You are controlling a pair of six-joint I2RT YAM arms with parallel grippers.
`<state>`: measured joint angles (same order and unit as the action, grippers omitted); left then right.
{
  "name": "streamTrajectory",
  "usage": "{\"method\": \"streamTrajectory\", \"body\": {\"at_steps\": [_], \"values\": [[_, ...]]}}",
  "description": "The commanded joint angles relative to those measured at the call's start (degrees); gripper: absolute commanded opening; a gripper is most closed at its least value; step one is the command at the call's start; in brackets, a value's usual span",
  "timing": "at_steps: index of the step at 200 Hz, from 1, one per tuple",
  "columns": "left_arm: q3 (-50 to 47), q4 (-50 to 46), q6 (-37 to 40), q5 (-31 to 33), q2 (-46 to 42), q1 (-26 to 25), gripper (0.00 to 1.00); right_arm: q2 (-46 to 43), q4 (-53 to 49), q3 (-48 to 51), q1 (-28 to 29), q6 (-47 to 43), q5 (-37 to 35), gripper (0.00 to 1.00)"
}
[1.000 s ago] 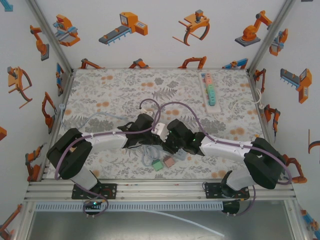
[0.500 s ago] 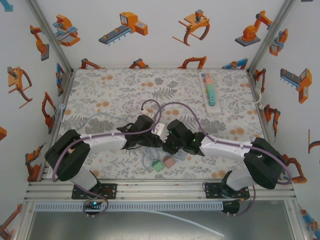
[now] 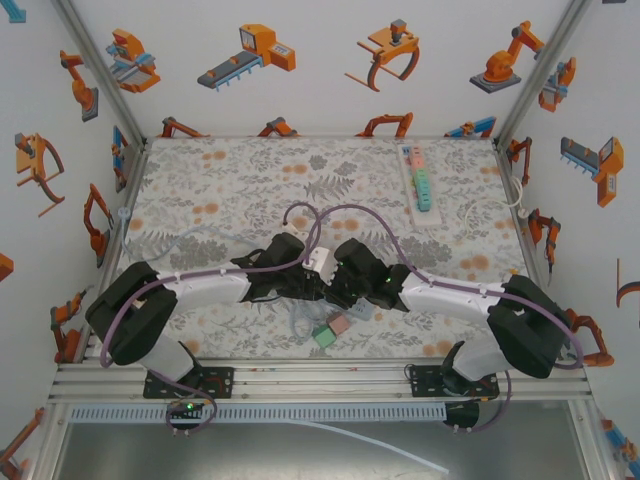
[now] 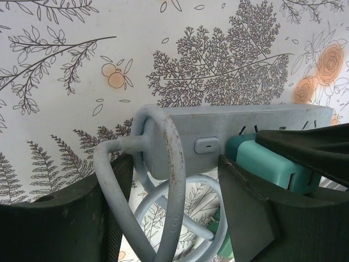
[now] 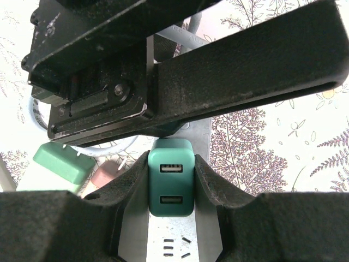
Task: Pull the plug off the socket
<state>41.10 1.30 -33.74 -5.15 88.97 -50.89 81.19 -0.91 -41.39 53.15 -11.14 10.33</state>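
- Far left, left gripper (image 4: 173, 164): lowered over the cable end of the socket strip (image 4: 245, 117), fingers (image 4: 65, 218) parted to either side. Probably placed there to anchor the strip against the pull. Cannot tell whether clamped on it or merely bracketing it.
- Between those fingers, cable (image 4: 102, 174): looped out of the strip's end, crowding the left finger and hiding any contact there.
- Centre, socket strip: flat on the patterned table (image 3: 230, 180), caught between the two grippers so that only the plug need move.
- Just on the near side, green plug (image 3: 322, 334) and pink plug (image 3: 339, 323): loose on the table, in no socket.
- Right of centre, teal plug (image 5: 170, 185): seated in the strip, not yet drawn out, USB face toward the right wrist camera.
- Right gripper (image 5: 172, 159): closed on the teal plug, one pad (image 5: 210, 180) on each flank. Gripped across the sides, presumably for a straight pull out of the socket rather than a rocking one.
- Far right, second strip (image 3: 420, 185): lined with coloured plugs, well apart from both grippers, no part in this step.
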Motion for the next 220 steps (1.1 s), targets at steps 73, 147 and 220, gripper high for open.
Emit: {"method": "streamTrajectory", "body": {"at_steps": [73, 147, 220], "values": [[-3.6, -18.3, 1.2, -4.4, 12.5, -2.1, 0.6, -2.7, 5.9, -7.7, -0.9, 4.8, 1.5, 0.02], [-4.1, -17.0, 1.3, -4.9, 13.3, -1.8, 0.6, -2.9, 8.4, -6.4, -4.1, 9.4, 2.4, 0.02], [-3.9, -16.7, 1.3, -5.5, 13.9, -1.3, 0.61, -2.2, 3.7, -5.3, 5.1, -7.8, -9.2, 0.01]]}}
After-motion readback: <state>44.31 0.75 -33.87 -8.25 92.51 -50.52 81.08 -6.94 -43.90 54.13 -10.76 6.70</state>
